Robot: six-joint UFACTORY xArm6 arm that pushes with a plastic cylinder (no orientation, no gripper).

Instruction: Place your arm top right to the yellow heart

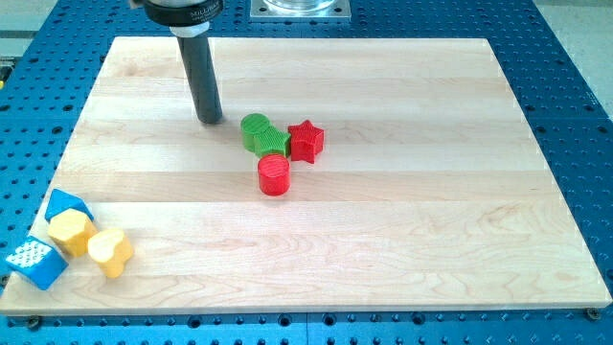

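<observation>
1. So my tip (211, 120) is sitting on the wooden counter (402, 230), up in the view's upper left-centre area. The dark rod comes straight down from the view's top edge.
2. No end effector on this rig that opens or closes, just the straight rod, so there's no open or closed state to give.
3. The yellow heart (110, 252) is way down in the view's bottom left corner of the counter. My tip is well apart from it, up and to the view's right.
4. Just to the view's left of the heart, touching or near enough, there's another yellow block (71, 231); can't really make out its shape, kind of rounded-hexagon looking.
5. 2 blue blocks in that same corner: a blue block (65, 204) above the yellow one, and another blue block (34, 263) with a white dotted top face right at the counter's edge.
6. Near the middle there's a cluster of 4: a green cylinder and a green star touching each other, a red star (306, 140) touching the green star on the view's right, and a red cylinder (274, 175) just below them.
7. My tip is near the green cylinder, just to its upper left in the view, not touching it.
8. Around the counter is a blue perforated base (565, 57).
</observation>
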